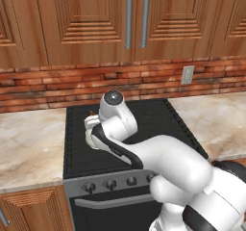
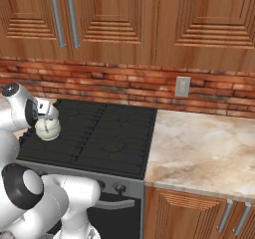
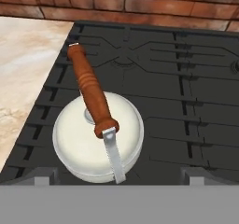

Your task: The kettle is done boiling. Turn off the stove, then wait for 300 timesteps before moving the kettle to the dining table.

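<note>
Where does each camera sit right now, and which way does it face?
Left base view: behind the arm's left, facing the stove and brick wall; white arm rises lower right.
Right base view: behind its right, facing the stove and counter; arm lower left.
Hand view: looks down on the kettle.
Both base views share stove and kettle.

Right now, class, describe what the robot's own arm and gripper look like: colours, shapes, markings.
The arm is glossy white with rounded, bulbous links and dark bands at its joints, plus a grey round cap on one joint. The gripper shows small grey fingertips. No cables or markings are visible.
</note>
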### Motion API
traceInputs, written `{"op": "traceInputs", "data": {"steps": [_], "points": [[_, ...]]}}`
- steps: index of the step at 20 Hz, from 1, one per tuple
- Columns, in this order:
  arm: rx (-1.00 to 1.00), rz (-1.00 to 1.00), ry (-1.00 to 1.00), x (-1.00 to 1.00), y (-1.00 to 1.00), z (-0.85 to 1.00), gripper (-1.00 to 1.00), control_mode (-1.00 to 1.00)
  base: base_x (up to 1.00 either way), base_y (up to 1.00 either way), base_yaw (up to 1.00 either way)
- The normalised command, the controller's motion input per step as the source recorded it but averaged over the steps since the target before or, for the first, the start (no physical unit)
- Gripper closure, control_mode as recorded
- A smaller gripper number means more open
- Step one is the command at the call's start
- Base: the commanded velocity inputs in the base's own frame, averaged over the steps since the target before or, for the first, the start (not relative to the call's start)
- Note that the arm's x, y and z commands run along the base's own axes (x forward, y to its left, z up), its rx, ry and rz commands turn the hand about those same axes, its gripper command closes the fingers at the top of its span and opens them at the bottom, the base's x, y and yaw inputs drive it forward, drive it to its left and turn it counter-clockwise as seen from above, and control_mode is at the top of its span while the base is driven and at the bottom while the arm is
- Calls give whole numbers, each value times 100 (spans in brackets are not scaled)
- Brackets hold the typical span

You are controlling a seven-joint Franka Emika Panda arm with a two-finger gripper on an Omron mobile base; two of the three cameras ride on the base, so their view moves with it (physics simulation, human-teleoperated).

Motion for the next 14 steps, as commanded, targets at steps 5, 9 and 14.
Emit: {"op": "traceInputs", "data": {"steps": [5, 9, 14], "points": [[1, 0, 0, 7, 0, -10, -100, -100, 0, 0, 0], [2, 0, 0, 8, 0, -10, -100, -100, 0, 0, 0], [1, 0, 0, 12, 6, -13, -100, -100, 0, 0, 0]]}}
